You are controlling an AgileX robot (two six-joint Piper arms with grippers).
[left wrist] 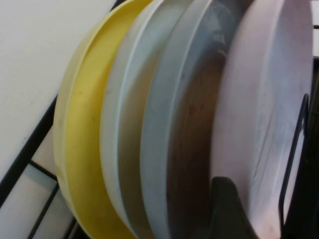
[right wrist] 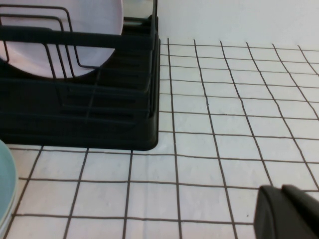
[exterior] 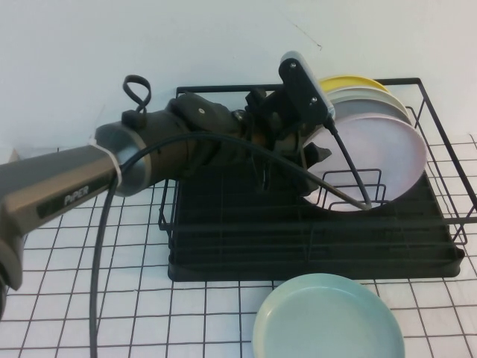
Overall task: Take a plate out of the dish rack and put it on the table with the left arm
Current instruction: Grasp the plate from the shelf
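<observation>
Reaching left tool (exterior: 319, 149) at plate (exterior: 373, 160) rim; right tool (right wrist: 289, 211) low over table (right wrist: 239, 119).

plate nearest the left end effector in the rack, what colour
Pale pink-lilac plate; clearest in the high view.
</observation>
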